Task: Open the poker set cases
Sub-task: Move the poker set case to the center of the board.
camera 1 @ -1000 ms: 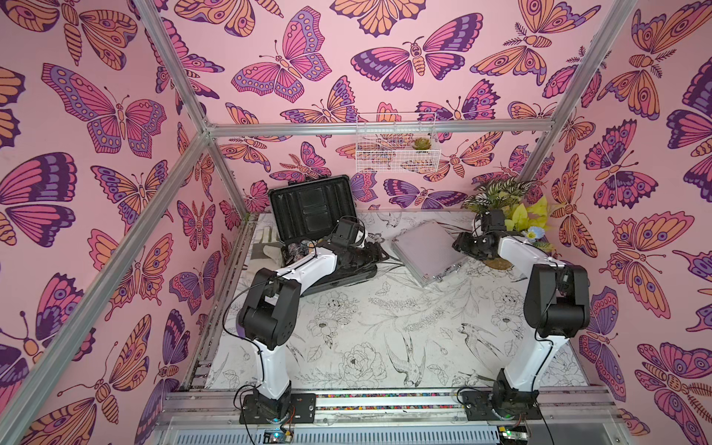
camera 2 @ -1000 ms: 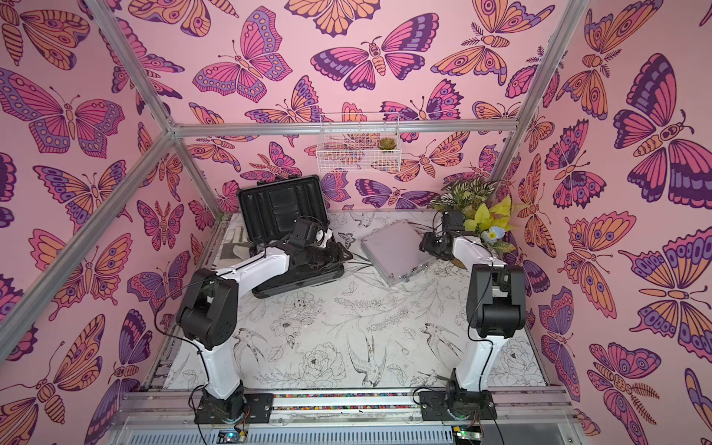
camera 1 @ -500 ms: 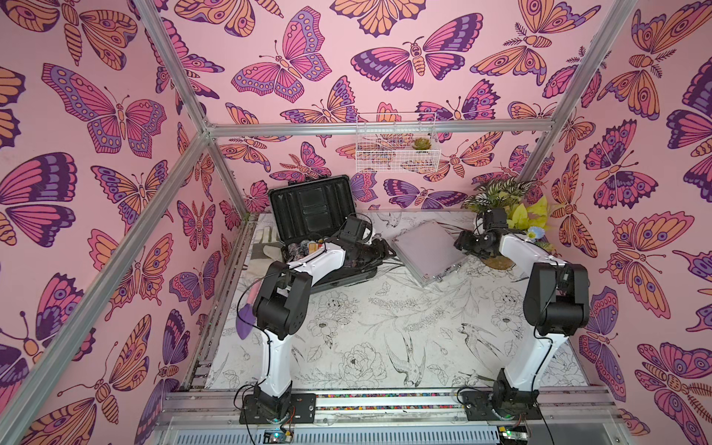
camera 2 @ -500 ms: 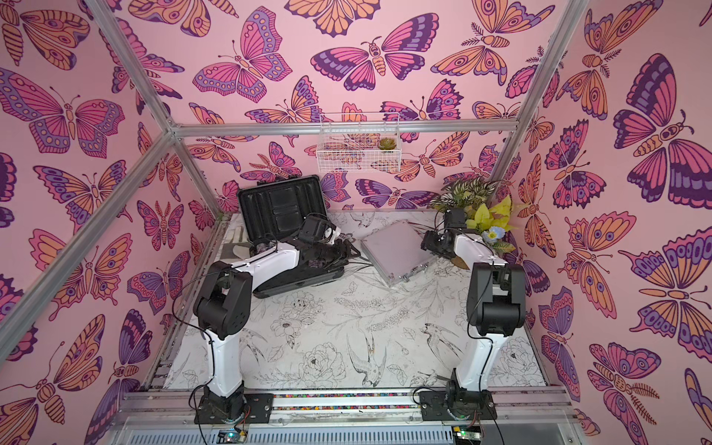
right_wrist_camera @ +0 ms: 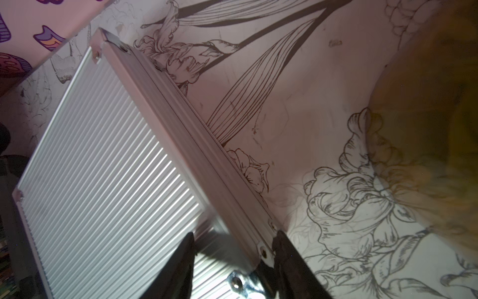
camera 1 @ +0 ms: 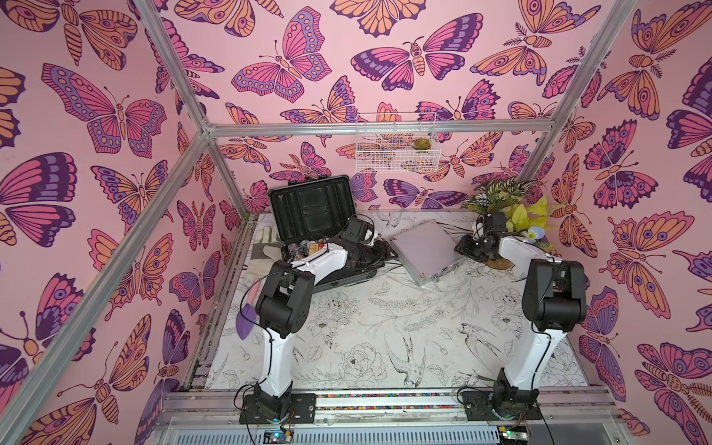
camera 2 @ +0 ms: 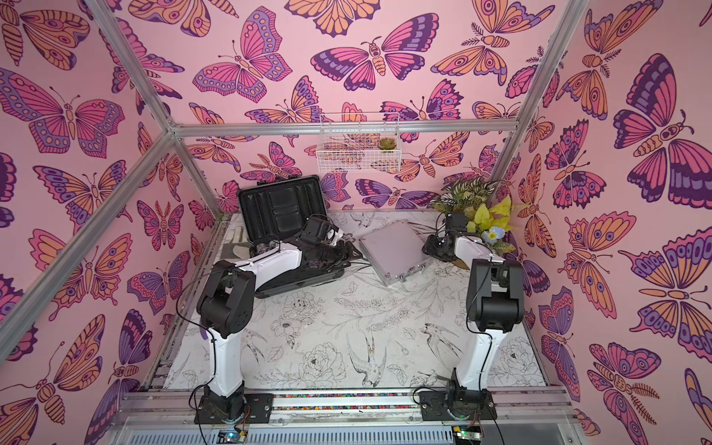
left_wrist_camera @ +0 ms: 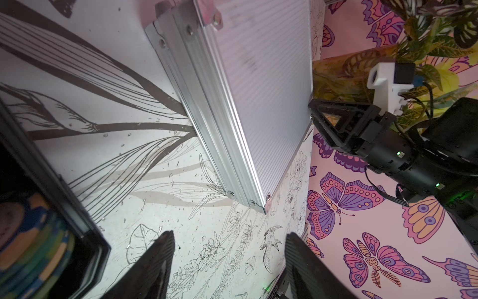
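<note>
Two cases: black plastic case (camera 1: 312,208) open, ribbed silver aluminium case (camera 1: 424,246) shut. Your left claw (left_wrist_camera: 227,235) is open and empty; right claw (right_wrist_camera: 232,235) straddles its corner, grip unclear.

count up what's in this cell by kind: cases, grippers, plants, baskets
poker cases: 2 (dark case, lid up; silver case, shut)
grippers: 2 (left gripper; right gripper)
plants: 2 (leafy plant; succulent)
wire basket: 1
total: 7
</note>
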`<state>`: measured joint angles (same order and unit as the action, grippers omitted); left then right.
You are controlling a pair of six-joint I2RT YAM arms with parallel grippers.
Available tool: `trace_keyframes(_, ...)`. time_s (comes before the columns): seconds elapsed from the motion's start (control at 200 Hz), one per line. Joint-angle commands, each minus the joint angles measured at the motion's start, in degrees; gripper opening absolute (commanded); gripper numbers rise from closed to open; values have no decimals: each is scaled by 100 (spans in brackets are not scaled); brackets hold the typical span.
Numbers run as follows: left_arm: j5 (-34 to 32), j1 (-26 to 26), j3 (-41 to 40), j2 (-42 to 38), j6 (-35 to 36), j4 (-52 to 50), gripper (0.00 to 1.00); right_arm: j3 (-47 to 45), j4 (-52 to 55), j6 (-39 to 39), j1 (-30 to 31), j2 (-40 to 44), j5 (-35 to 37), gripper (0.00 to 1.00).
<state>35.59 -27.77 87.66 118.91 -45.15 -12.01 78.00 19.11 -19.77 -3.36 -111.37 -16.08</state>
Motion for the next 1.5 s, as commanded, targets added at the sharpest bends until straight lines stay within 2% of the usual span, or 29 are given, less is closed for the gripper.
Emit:
trace_keyframes(0.0,136,-16,184,191,-47,-27,69,-351,58,-217,55,160,-496,48)
trace_keyframes(0.285,14,-198,457,507,-135,-20,66,-1088,-230,-526,116,654,-719,44)
trace_keyframes(0.355,-8,-237,542,596,-147,-30,61,-1287,-406,-643,124,767,-856,39)
trace_keyframes(0.491,19,-313,732,768,-144,-64,59,-1448,-517,-721,129,862,-955,38)
trace_keyframes(0.571,-19,-334,753,823,-146,-94,59,-1437,-518,-715,130,854,-1005,39)
trace_keyframes(0.741,-69,-367,753,901,-24,-182,57,-1268,-550,-747,129,682,-1174,50)
trace_keyframes(0.776,-60,-378,753,924,34,-196,53,-1240,-596,-760,133,628,-1295,50)
trace_keyframes(0.861,-92,-399,736,967,84,-281,52,-1272,-736,-860,151,568,-1558,48)
trace_keyframes(1.091,-105,-470,660,972,94,-311,48,-1563,-692,-882,211,675,-1541,43)
trace_keyframes(1.497,-188,-686,153,546,181,-319,48,-2530,-1058,-1112,535,1228,-1599,40)
